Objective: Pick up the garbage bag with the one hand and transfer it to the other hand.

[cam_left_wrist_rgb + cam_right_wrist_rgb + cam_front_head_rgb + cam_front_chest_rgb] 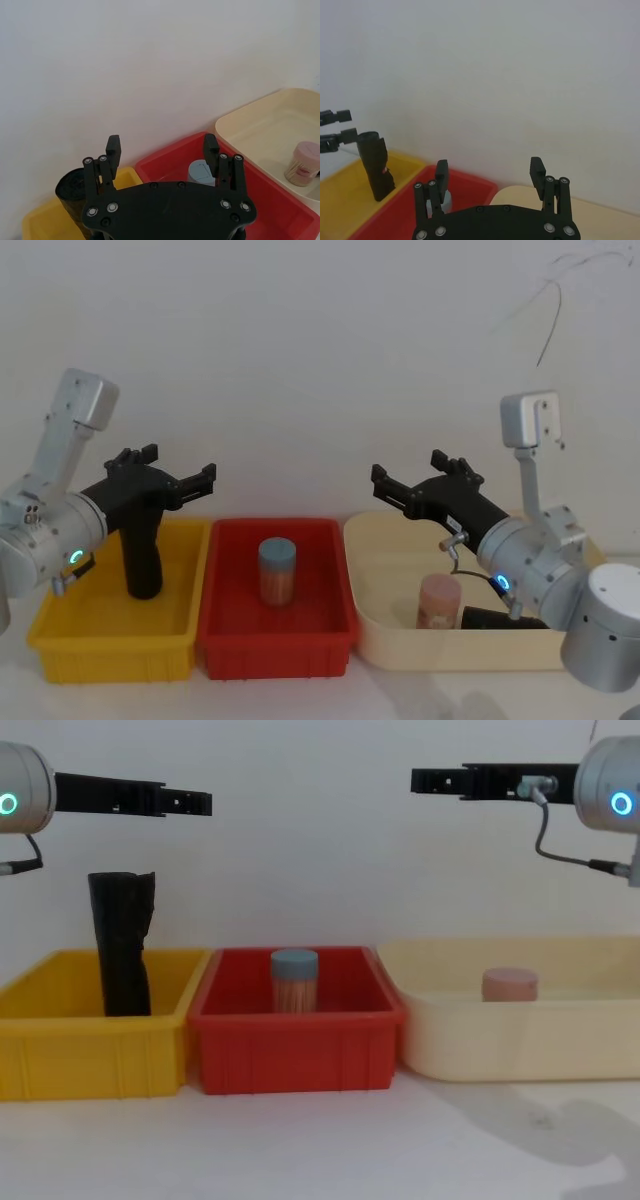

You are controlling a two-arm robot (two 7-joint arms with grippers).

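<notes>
The garbage bag (143, 560) is a black crinkled roll standing upright at the back of the yellow bin (110, 645), also seen from the side (122, 945). A small red label shows on the garbage bag (376, 165) in the right wrist view. My left gripper (182, 464) hovers open above the roll's top, clear of it (205, 802), with nothing between its fingers (162, 146). My right gripper (408, 468) is open too, raised over the gap between the red and cream bins (418, 782), and holds nothing (489, 166).
A red bin (275, 655) in the middle holds a blue-lidded jar (277, 570). At the right, a cream bin (450, 650) holds a pink-lidded jar (438, 600) and a dark object (490, 618). A white wall stands close behind the bins.
</notes>
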